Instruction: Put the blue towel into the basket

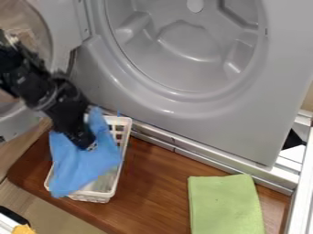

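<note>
Camera view: 1 black gripper [90, 145] hangs at the left, over 1 oblong white plastic basket [125, 145] with slotted walls, at the end of 1 black jointed arm [40, 87] that enters from the left edge. Its tip is against 1 soft blue cloth towel [85, 169]; the jaws are closed on the towel. The towel is draped across the basket, overhanging its left wall and its near left corner, and spreading to the right rim. How much of it lies inside, I cannot tell.

As for edges, the basket stands aslant on a reddish-brown wooden board [156, 178], its far end near the silver metal rail [205, 159] along the foot of the smooth grey machine front [183, 123]. Its near end is close to the board's front left edge, with a strip of wood between. The board's left corner is rounded. To the right, open wood runs from the basket to 1 flat light-green cloth [225, 205], which sits well apart. Close on the arm's side is the grey-rimmed round door [55, 23], swung open at the left.

Counting up: 1 gripper, 1 basket, 1 blue towel, 1 green cloth, 1 round door, 1 large round grey recess [183, 48], and 1 small yellow object [23, 229] at the bottom left edge.
</note>
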Controlling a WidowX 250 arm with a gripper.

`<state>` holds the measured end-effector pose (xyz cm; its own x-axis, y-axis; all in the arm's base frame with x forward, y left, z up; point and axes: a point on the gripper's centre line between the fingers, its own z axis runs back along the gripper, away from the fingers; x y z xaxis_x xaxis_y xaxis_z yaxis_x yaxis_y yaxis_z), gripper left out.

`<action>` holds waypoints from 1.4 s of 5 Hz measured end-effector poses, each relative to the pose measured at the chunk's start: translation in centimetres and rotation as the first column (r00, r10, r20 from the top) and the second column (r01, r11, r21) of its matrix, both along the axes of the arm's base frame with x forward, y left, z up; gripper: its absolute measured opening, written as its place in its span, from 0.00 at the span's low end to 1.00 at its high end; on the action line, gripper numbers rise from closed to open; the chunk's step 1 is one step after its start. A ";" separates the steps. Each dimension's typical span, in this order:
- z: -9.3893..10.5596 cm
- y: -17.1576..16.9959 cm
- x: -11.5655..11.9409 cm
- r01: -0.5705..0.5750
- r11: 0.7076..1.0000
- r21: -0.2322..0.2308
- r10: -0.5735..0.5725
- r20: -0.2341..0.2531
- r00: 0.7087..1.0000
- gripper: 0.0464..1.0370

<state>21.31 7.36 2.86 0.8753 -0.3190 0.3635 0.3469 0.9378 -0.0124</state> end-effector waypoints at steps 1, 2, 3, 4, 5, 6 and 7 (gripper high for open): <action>-2.4 0.4 0.3 -0.011 1.000 0.001 0.011 -0.039 0.999 0.01; -4.7 -0.4 0.7 0.023 1.000 0.004 -0.023 -0.089 0.996 0.01; -6.3 -0.9 1.1 0.031 0.999 0.017 -0.030 -0.092 0.995 0.03; -7.2 -1.3 0.9 0.046 0.999 0.012 -0.044 -0.131 0.990 0.18; -5.6 -1.7 1.0 0.040 0.999 0.034 -0.036 -0.120 0.992 0.45; -3.1 -2.2 1.3 0.076 0.994 0.073 -0.069 -0.098 0.993 0.76; -0.8 -2.3 1.2 0.088 0.991 0.099 -0.080 -0.077 0.994 0.96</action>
<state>22.47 5.04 2.02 0.8667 -0.4250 0.2611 0.4265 0.9029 0.0539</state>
